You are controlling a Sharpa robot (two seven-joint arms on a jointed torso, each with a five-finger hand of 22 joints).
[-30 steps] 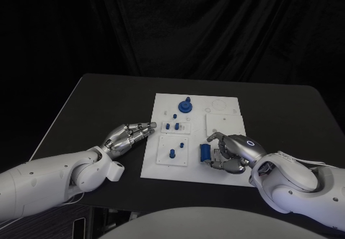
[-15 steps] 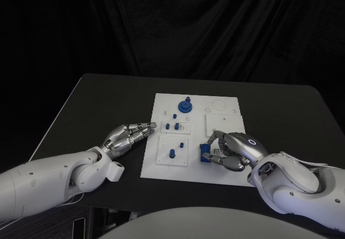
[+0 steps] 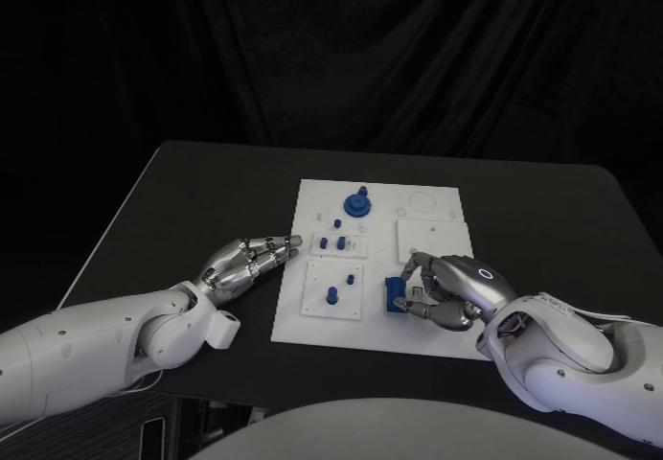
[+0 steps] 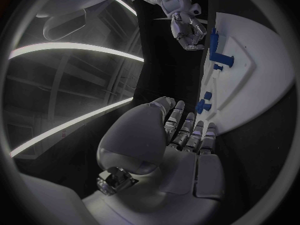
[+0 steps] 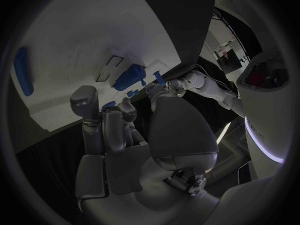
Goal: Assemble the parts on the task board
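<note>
The white task board (image 3: 428, 331) lies mid-table. A blue block (image 3: 396, 291) lies on its near right part, seen as a blue oblong piece (image 5: 24, 77) in the right wrist view. My right hand (image 3: 450, 287) curves its fingers over and beside the block; the wrist view shows the piece apart from the fingers (image 5: 85, 103), nothing gripped. My left hand (image 3: 250, 260) is held open above the table at the board's left edge, holding nothing. A blue round knob (image 3: 358, 203) stands at the far end. Small blue pegs (image 3: 329, 243) and a taller peg (image 3: 331, 294) stand in the left part.
A raised white square plate (image 3: 428, 238) sits on the board's right side, with round recesses (image 3: 422, 203) beyond it. In the left wrist view the board (image 4: 262, 70) carries the pegs (image 4: 201, 105), and my right hand (image 4: 187, 27) hangs beyond. Black table surrounds the board.
My right hand has shifted slightly left, its fingers closing in over the blue block so more of it is covered. The left hand has not moved.
</note>
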